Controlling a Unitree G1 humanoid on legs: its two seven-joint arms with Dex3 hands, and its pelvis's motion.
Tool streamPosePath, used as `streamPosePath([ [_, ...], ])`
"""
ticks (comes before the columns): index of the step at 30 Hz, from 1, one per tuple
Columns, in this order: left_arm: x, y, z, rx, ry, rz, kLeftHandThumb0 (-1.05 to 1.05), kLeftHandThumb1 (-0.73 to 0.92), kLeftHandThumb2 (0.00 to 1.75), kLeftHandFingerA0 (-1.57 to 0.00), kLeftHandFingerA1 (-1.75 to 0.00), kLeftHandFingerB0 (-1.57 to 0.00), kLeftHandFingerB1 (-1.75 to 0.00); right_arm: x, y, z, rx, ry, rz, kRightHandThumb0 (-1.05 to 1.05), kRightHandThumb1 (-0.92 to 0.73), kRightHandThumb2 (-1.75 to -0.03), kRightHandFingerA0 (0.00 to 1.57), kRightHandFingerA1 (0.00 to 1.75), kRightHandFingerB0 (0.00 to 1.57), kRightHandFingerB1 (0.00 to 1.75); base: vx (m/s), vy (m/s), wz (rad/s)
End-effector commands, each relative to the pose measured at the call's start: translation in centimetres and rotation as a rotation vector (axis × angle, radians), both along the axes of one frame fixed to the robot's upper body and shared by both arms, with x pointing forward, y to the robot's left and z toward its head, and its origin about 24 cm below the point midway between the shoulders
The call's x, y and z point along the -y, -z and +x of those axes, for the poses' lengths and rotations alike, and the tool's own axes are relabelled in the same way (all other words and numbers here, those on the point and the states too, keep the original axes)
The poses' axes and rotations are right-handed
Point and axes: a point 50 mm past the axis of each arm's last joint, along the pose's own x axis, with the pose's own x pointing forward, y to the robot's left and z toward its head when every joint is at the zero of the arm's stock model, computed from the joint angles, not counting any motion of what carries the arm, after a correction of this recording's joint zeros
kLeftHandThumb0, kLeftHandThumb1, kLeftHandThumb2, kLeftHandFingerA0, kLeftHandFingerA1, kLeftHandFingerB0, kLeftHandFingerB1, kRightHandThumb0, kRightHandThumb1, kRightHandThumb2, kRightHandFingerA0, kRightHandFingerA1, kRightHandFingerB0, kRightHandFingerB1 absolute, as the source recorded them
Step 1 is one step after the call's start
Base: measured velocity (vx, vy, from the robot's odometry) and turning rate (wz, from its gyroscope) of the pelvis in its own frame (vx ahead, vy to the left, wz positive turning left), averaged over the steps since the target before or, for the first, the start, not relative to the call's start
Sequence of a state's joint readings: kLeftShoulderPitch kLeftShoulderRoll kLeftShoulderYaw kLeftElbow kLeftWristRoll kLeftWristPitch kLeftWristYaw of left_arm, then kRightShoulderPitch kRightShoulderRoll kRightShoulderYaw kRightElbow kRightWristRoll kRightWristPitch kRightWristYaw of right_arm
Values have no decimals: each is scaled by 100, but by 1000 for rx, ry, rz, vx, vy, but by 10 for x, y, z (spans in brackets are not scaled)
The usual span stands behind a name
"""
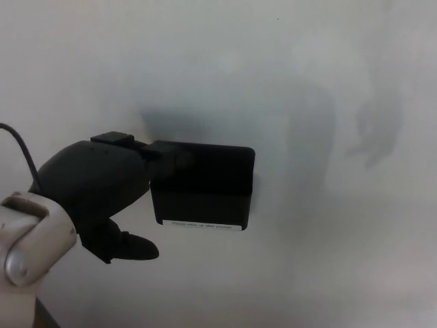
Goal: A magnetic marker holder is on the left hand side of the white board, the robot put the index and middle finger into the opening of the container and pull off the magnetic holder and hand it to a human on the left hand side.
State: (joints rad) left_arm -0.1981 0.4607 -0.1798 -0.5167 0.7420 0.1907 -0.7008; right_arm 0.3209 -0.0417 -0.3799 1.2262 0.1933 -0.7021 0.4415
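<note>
Two thick fingers (167,158) of the left hand (95,191) lie pressed side by side and reach over the top left edge of the black magnetic marker holder (203,186), their tips dark against its opening, so how deep they sit cannot be told. Below them the thumb (133,247) juts out apart, touching nothing, level with the holder's white label (205,225). Beyond the fingertips the holder sits flat against the whiteboard (328,82).
</note>
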Motion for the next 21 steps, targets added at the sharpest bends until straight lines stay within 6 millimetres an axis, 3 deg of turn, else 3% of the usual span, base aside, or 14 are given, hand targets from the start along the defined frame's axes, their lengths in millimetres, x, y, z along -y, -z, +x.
streamPosePath([
  [1, -8, 18, 12, -103, -83, -17, -70, 51, 57, -17, -35, -20, -28, 5, -1, -2, -6, -1, -20, -61, -66, -60, 76, 56, 47, 35, 0, 0, 0],
  [2, -10, 23, 14, -123, -95, -11, -35, 24, 87, -3, -50, 0, -46, 5, -1, -2, -8, 4, -11, -59, -65, -60, 76, 56, 48, 35, 0, 0, 0],
  [4, -11, 26, 17, -136, -102, -3, -35, 24, 87, -3, -50, 0, -46, 5, -1, -1, -8, 9, 0, -59, -65, -60, 76, 56, 48, 35, 0, 0, 0],
  [5, -13, 31, 18, -148, -115, -13, -70, 51, 57, -17, -35, -20, -29, 6, -1, -2, -9, 5, 1, -57, -66, -60, 75, 55, 48, 35, 0, 0, 0],
  [6, -14, 34, 19, -165, -129, -22, -35, 23, 86, -3, -50, 0, -46, 6, -1, -1, -11, 1, -2, -59, -66, -61, 75, 54, 46, 35, 0, 0, 0],
  [15, -21, 41, 24, -144, -145, -120, -37, 21, 87, -3, -50, 0, -46, 4, 0, -1, -14, -1, 2, -57, -65, -60, 76, 54, 50, 36, 0, 0, 0],
  [21, -23, 33, 23, -82, -120, -185, -37, 21, 87, -2, -49, 0, -46, 4, 0, -1, -5, 4, 8, -58, -65, -60, 76, 54, 50, 36, 0, 0, 0],
])
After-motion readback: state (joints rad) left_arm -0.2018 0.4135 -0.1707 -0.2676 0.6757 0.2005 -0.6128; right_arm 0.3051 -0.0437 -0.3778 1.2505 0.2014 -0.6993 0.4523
